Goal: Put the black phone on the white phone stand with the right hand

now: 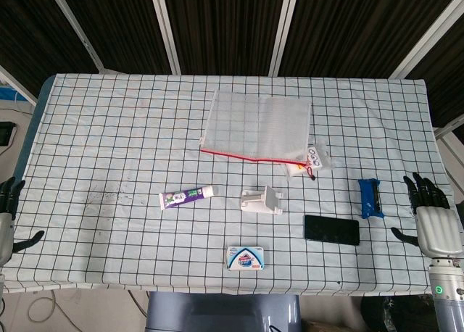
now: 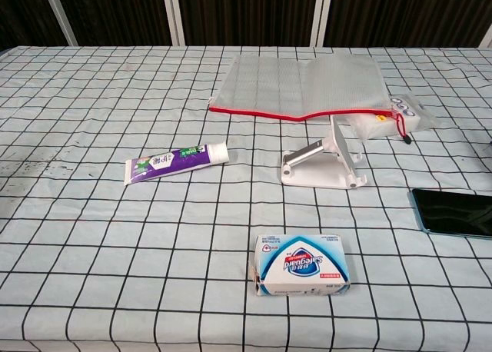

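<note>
The black phone (image 1: 331, 229) lies flat on the checked cloth at the front right; the chest view shows part of it (image 2: 453, 212) at the right edge. The white phone stand (image 1: 262, 200) stands just left of it, near the table's middle (image 2: 323, 163). My right hand (image 1: 433, 220) hovers off the table's right edge, open, fingers spread, holding nothing, a hand's width right of the phone. My left hand (image 1: 9, 212) hangs at the far left edge, open and empty. Neither hand shows in the chest view.
A blue object (image 1: 371, 197) lies between the phone and my right hand. A toothpaste tube (image 1: 187, 196), a soap box (image 1: 246, 258), a mesh zip pouch (image 1: 257, 125) and a small packet (image 1: 312, 160) also rest on the checked tablecloth (image 1: 109, 143).
</note>
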`<state>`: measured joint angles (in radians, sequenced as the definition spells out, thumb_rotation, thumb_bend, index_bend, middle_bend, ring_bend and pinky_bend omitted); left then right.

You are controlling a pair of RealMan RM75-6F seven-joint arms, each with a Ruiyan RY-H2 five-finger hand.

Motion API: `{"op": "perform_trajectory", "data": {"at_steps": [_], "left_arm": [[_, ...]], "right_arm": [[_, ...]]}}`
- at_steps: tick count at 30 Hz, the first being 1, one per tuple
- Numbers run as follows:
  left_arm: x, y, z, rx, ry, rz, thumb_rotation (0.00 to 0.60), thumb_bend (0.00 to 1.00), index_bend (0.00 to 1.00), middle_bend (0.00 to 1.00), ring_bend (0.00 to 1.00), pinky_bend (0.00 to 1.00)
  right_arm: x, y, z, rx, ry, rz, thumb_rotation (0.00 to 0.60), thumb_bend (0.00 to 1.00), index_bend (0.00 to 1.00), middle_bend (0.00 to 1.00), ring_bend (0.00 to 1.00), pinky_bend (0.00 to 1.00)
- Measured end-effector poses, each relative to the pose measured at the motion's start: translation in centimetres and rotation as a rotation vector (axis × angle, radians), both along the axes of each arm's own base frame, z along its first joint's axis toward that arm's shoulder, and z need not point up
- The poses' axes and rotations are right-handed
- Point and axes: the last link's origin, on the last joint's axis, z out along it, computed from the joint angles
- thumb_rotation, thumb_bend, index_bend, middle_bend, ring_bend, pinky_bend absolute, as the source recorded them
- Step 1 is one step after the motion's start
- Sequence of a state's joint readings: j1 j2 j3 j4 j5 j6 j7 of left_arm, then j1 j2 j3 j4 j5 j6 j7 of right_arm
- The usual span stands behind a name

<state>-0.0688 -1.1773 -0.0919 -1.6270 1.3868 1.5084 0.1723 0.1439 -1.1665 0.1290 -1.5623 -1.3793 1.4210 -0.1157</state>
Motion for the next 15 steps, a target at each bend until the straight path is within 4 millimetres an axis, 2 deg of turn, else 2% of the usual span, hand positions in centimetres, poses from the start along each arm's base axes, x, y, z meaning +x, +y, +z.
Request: {"op": "perform_trajectory", "data": {"at_steps": [8,15], "left_arm": [[0.0,-0.1,0.1,0.003,-0.006,-0.006,0.600,0.00,0.00,0.00,0.00,0.00],[-0.1,-0.1,0.3,0.009,-0.022,-0.011,0.600,0.00,0.00,0.00,0.00,0.00]], "right_arm": [[0.4,0.2,-0.2,0.013,0.004,0.012,0.600,0.00,0.00,0.00,0.00,0.14],[2.2,0.8,-1.3,0.064,0.006,0.047,0.600,0.00,0.00,0.00,0.00,0.14]]}}
